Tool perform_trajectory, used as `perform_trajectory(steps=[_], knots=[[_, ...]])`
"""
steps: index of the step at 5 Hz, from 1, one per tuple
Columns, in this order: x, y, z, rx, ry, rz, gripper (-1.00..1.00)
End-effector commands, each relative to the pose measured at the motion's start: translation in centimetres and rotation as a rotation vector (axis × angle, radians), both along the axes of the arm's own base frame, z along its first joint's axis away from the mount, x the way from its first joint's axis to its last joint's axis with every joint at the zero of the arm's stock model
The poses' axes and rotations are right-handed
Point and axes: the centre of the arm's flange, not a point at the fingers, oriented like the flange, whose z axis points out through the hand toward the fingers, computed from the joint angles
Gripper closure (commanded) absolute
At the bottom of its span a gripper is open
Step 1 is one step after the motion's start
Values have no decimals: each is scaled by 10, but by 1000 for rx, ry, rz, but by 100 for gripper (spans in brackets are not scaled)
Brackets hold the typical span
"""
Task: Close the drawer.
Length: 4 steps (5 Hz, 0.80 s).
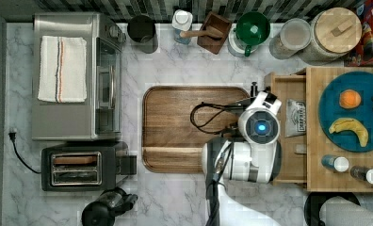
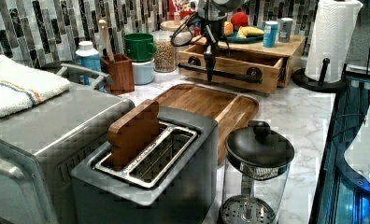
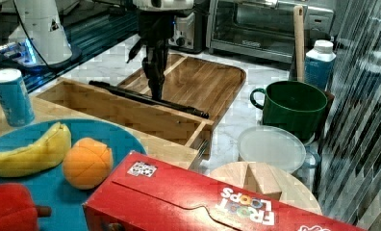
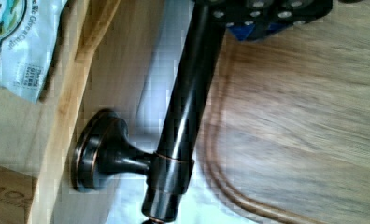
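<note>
Surface: white marble-pattern counter [image 1: 175, 197], with a striped tile backsplash [image 2: 43, 23] behind. The top view's left holds a steel toaster oven [image 1: 74, 75] with a folded white towel [image 1: 62, 68] on it, and a black two-slot toaster [image 1: 78, 167]. Centre: dark brown rounded-corner wooden cutting board [image 1: 189, 127].

The shallow light-wood drawer [image 1: 288, 92] sits pulled out from under the butcher-block top [image 1: 316, 179], at the top view's right, holding a small printed packet [image 1: 295, 117]. A round blue plate [image 1: 349, 136] on the top carries a banana [image 1: 349, 129] and an orange [image 1: 350, 99].

The drawer's long black bar handle [image 3: 145, 98] runs just beside the cutting board's edge, a strip of bare counter between them in the wrist view.

The black gripper [image 2: 209, 70] hangs upright at the bar in the left view and the right view; cannot tell whether its fingers are apart or clamped on the bar.

Open room: bare counter in front of the board, along the top view's bottom edge.
</note>
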Motion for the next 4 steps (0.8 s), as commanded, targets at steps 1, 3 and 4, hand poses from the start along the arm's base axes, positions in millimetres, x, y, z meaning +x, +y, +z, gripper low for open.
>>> perform_trajectory(steps=[1,3,4], knots=[[0,-174,61,-143,-165,-124,100],[-6,-175,73,-228,-139,-173,100],[-8,-163,79,-263,-147,-208,100]])
